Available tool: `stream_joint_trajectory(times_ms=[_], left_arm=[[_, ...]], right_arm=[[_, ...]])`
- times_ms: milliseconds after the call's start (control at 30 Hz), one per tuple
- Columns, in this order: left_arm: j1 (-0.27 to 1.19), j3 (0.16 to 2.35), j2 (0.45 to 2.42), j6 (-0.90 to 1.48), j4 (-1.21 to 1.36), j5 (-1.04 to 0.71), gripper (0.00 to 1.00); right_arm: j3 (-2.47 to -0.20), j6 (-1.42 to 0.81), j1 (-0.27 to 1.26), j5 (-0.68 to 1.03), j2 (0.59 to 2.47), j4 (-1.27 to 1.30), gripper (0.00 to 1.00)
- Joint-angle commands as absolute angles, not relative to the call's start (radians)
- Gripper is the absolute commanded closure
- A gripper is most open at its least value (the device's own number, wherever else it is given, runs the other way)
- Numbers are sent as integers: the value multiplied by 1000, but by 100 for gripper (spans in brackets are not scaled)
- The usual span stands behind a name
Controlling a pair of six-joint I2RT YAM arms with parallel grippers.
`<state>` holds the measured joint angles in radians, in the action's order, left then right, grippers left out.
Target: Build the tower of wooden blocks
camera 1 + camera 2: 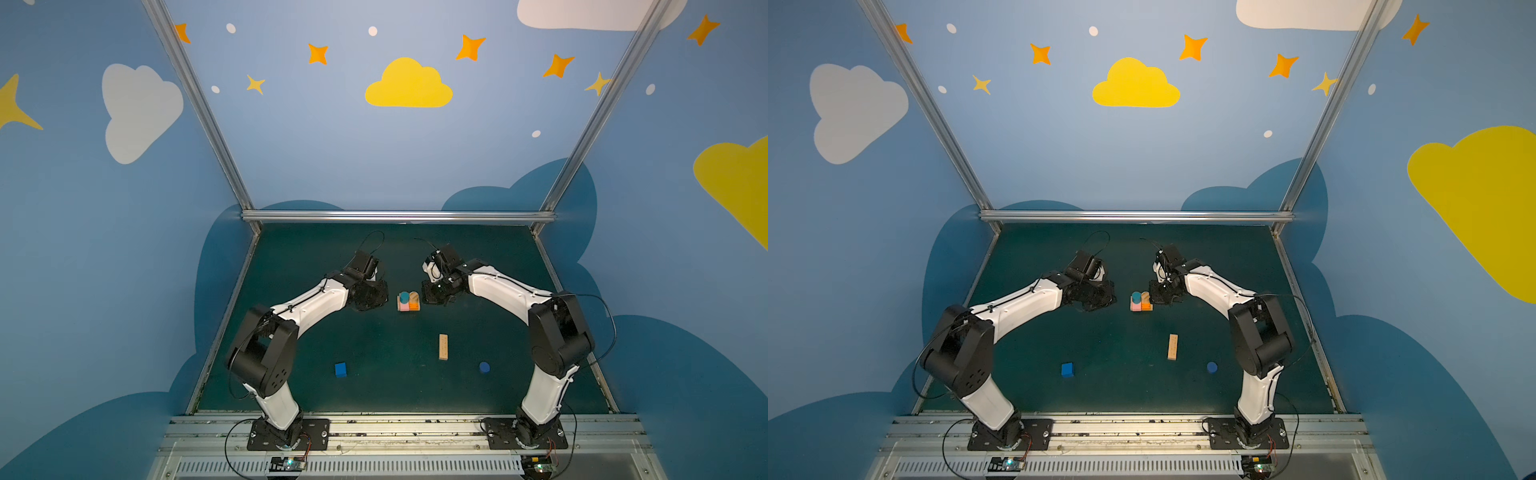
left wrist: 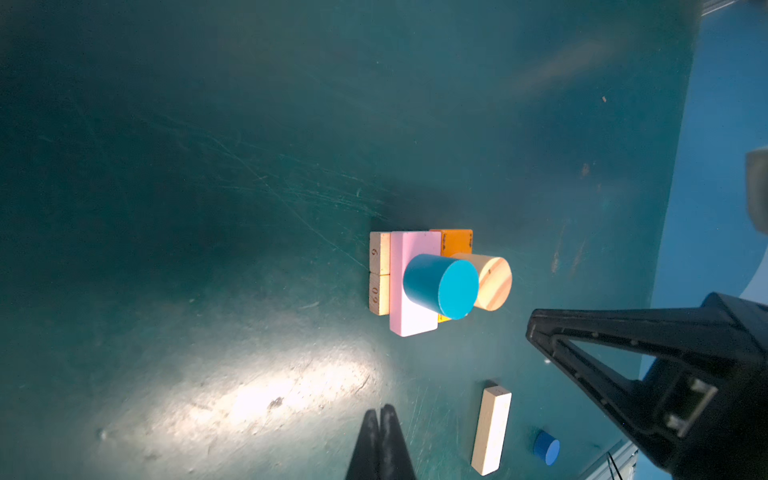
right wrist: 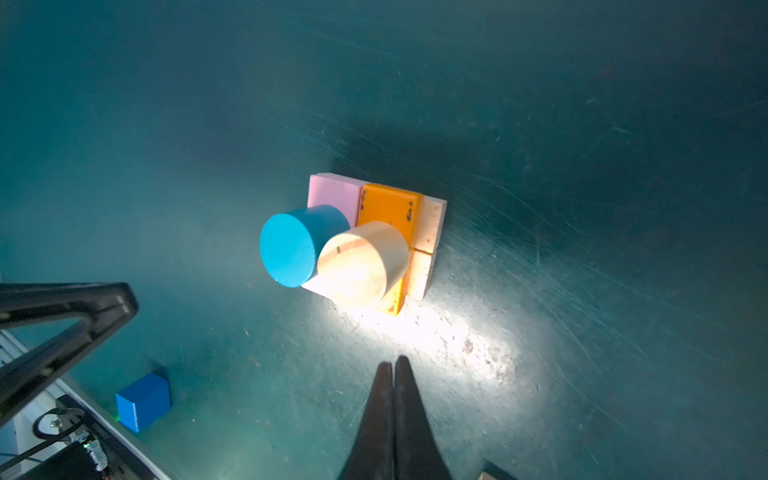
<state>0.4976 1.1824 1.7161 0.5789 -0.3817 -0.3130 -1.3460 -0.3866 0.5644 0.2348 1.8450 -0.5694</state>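
- The wood block tower [image 1: 408, 302] stands near the middle of the green mat [image 1: 374, 386], low and squat: two layers of bars with two cylinders on top.
- At its foot, two tan base bars [image 2: 379, 257] lie side by side, touching. One end face has a printed digit that reads 6 or 9, and its neighbour's reads 60 or 09, depending on which way up they go.
- Across them lie a pink bar [image 2: 413, 245] and an orange bar [image 2: 456, 242], pressed together. The orange one has small dark marks near its ends, too small to read.
- A teal cylinder [image 2: 440, 286] stands upright on the pink bar. Beside it, a tan cylinder [image 2: 494, 282] with striped grain on top stands on the orange bar.
- The left gripper [image 2: 379, 415] hangs just left of the tower, its fingers pressed together on nothing and clear of the blocks.
- The right gripper [image 3: 392, 365] hangs just right of the tower, likewise pinched closed and empty.
- Well apart from the tower, toward the arm bases, a loose tan bar [image 1: 444, 347] lies flat, with a blue cube [image 1: 340, 369] to its left and a dark-blue cylinder [image 1: 484, 367] to its right.
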Motion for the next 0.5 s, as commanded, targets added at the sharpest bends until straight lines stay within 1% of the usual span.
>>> stream_joint_trajectory(times_ms=[0,467], left_arm=[[506,1217,1729,562,-409,-304,96],[525,1249,1764,553,-442,-292,96]], right_arm=[[-1335,-400,562,262,1865,-555,100],[-1326,-413,557,283,1887,-530,100]])
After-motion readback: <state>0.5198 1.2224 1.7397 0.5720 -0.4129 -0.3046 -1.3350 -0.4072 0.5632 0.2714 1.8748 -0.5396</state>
